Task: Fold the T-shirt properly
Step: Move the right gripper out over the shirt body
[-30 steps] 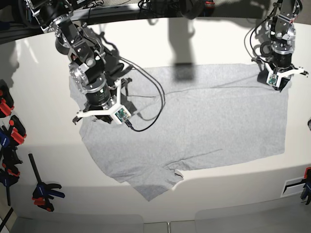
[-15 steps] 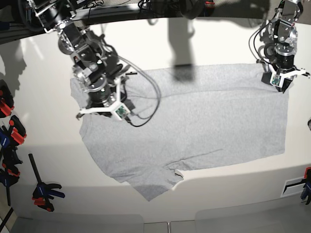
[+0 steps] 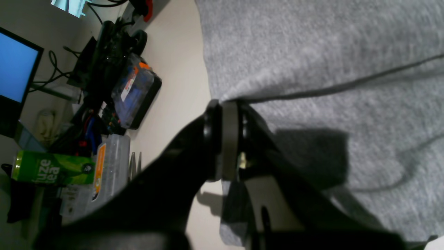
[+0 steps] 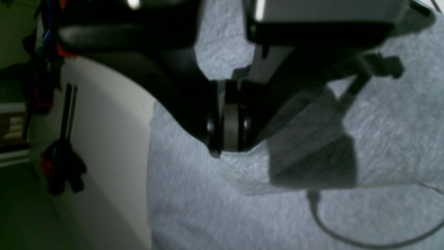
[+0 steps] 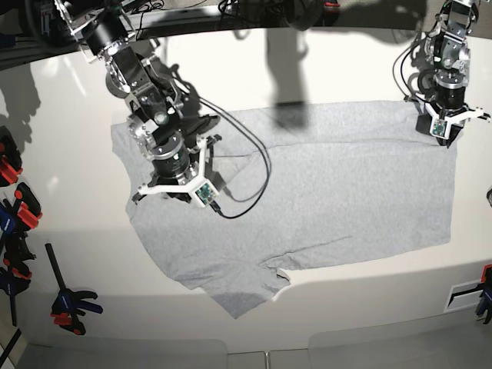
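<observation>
The T-shirt (image 5: 307,184) is spread plain side up on the table (image 5: 69,231). Its far corner is pinched by the closed left gripper (image 3: 225,104). The right gripper (image 4: 230,149) is closed too, apparently on a fold of cloth near the collar end, though the view is blurred.

The base view looks down from high above the table (image 5: 69,238) and takes in both arms and the whole T-shirt (image 5: 346,200). The left wrist view sits very close on the arm at the far right. It looks along the left gripper (image 3: 225,104) at the shirt's edge, with table clutter off to one side. The right wrist view sits very close on the arm at the left. It looks along the right gripper (image 4: 229,149) at grey cloth and the table edge. All three views share the grey shirt.
</observation>
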Controlling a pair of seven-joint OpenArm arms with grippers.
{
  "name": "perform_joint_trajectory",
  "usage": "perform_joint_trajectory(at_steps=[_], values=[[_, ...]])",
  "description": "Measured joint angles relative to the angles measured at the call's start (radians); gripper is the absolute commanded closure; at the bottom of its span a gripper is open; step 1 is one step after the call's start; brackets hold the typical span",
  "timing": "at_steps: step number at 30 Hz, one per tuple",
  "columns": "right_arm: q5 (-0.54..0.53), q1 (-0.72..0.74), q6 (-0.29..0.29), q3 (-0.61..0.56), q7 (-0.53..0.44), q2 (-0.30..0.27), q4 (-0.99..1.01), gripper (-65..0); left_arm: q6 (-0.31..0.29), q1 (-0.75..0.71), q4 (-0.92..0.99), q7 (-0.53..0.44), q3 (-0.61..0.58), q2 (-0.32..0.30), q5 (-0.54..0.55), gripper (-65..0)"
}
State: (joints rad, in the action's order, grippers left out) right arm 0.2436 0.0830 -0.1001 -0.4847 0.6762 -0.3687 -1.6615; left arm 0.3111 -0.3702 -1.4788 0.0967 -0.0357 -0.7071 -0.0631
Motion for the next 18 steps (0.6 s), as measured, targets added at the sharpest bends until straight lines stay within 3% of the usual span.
perform_joint_trajectory(at_steps=[10, 11, 13, 15, 18], values=[[0.000, 0.000, 0.008, 0.000, -0.008, 0.000, 0.039, 0.0, 0.000, 0.010, 0.000, 0.000, 0.000, 0.000, 0.000, 0.0], [0.000, 0.000, 0.008, 0.000, -0.023, 0.000, 0.039, -3.2, 0.000, 0.010, 0.000, 0.000, 0.000, 0.000, 0.000, 0.0], [0.003, 0.000, 0.008, 0.000, -0.066, 0.000, 0.039, -18.4, 0.000, 0.010, 0.000, 0.000, 0.000, 0.000, 0.000, 0.0], [0.011, 0.000, 0.008, 0.000, -0.121, 0.000, 0.039, -28.5, 0.000, 0.010, 0.000, 0.000, 0.000, 0.000, 0.000, 0.0], [0.053, 0.009, 0.021, 0.000, -0.144, 0.003, 0.039, -29.5, 0.000, 0.010, 0.000, 0.000, 0.000, 0.000, 0.000, 0.0]])
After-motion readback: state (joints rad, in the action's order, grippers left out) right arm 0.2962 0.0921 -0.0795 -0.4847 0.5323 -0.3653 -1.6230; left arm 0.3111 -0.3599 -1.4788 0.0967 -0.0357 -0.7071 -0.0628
